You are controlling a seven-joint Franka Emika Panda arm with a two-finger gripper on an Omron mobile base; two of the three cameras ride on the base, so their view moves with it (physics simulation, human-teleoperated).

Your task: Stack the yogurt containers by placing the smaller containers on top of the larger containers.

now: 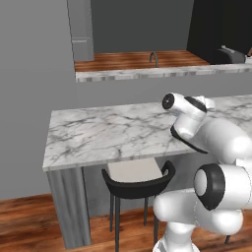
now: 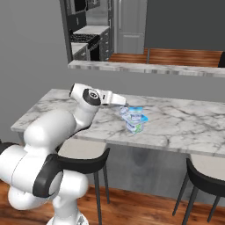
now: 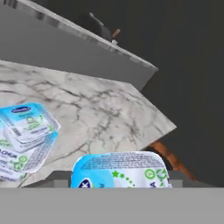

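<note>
Claw [image 2: 125, 107] grips small yogurt tub [image 3: 119, 170], near stacked tubs [image 3: 27, 135].

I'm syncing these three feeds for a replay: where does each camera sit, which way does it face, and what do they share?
Left base view: behind the arm's left, facing forward and down at the marble counter and a stool; white arm at lower right.
Right base view: behind the arm's right, same counter; arm at lower left reaching to the yogurt tubs.
Hand view: on the hand, tilted, looking along the gripper over one tub toward a stacked pair.
Shared: counter in all; tubs in the right base and hand views.
</note>
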